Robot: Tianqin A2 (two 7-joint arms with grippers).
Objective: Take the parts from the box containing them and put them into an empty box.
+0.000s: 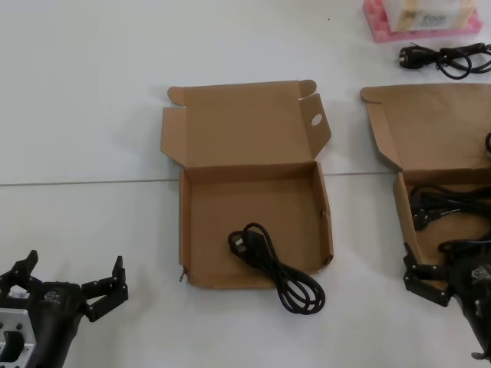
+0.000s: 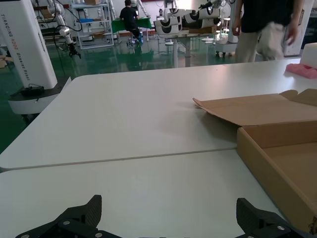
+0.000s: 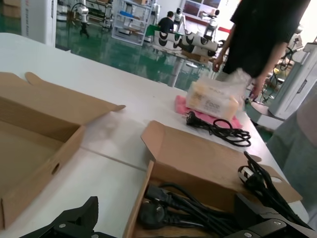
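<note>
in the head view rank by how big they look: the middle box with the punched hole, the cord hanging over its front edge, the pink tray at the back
1. box with the punched hole
2. cord
3. pink tray, though it sits farther back and is cut off by the frame, so ranks two and three are unsure.

The left arm's black metal gripper point(image 1: 73, 287) sits low at about 8 o'clock in the head view, its fingers point(image 2: 81, 214) spread wide with nothing between them. The right arm's black metal gripper point(image 1: 428, 277) sits at about 4 o'clock, its fingers point(image 3: 74, 221) also spread wide apart.
</note>
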